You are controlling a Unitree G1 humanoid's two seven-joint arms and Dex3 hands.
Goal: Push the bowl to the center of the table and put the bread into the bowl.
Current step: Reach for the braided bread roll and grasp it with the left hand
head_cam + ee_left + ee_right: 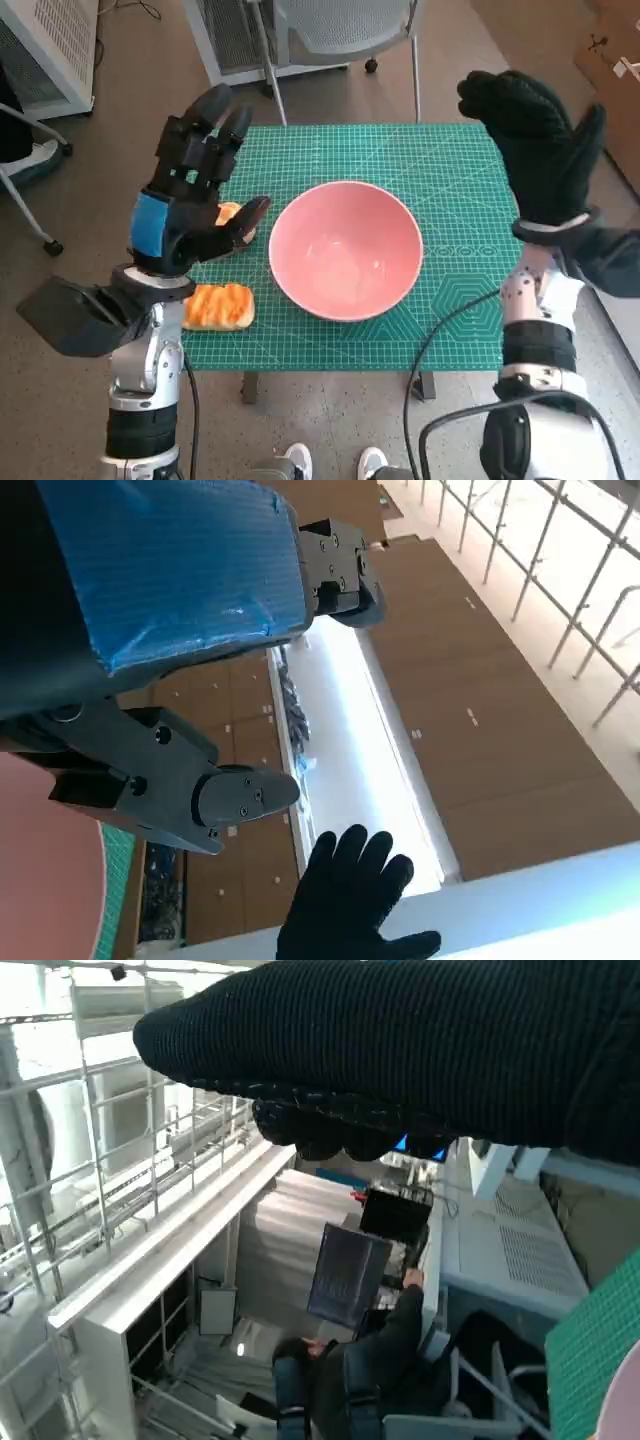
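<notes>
A pink bowl stands empty near the middle of the green mat. One piece of bread lies at the mat's near left corner; a second piece of bread peeks out behind my left hand. My left hand is raised above the mat's left side with its fingers spread, holding nothing. My right hand is lifted over the mat's right edge, fingers spread and empty. The left wrist view shows the left hand's fingers apart and the right hand beyond. The bowl's rim shows at that picture's edge.
A chair with a grey seat stands behind the table's far edge. White cabinets are at the far left. A person sits in the background of the right wrist view. Shoes show at the table's near edge.
</notes>
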